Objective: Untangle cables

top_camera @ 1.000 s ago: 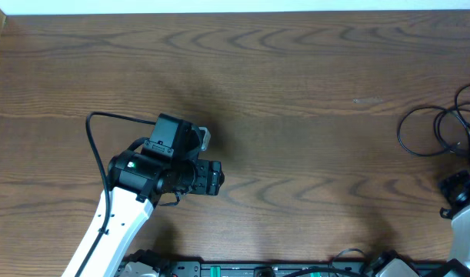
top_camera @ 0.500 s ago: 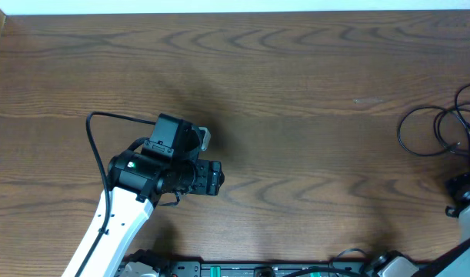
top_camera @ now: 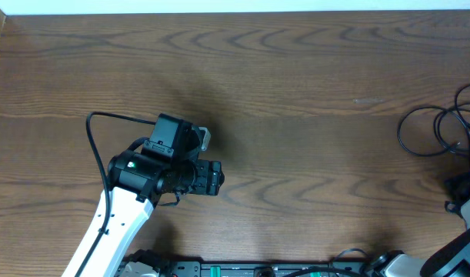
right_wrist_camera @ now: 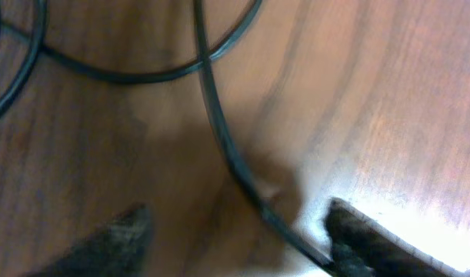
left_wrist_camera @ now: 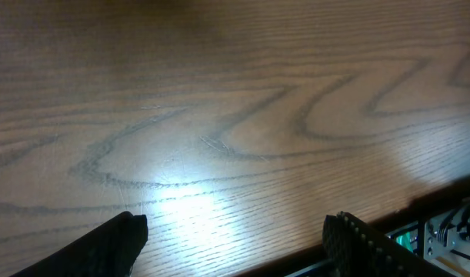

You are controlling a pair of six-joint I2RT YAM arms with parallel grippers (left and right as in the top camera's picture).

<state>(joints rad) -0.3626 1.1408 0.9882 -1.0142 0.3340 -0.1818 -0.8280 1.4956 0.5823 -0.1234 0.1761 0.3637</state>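
- Where the table [top_camera: 296,61] meets its right edge, the cables [top_camera: 440,129] lie in loose black loops that cross each other, flat on the wood.
- At the table's right edge, a little nearer to its front side than the loops, the right gripper [right_wrist_camera: 238,219] hangs low over the wood.
- Its two fingers [right_wrist_camera: 127,235] stand apart, and one black cable [right_wrist_camera: 221,131] runs between them toward the right-hand finger. The jaws are not closed on it. The picture is blurred, so I cannot tell if the cable touches that finger.
- Over the left half of the table, the left gripper [left_wrist_camera: 235,231] hangs above bare wood, well apart from the cables.
- Its jaws are wide open and hold nothing.
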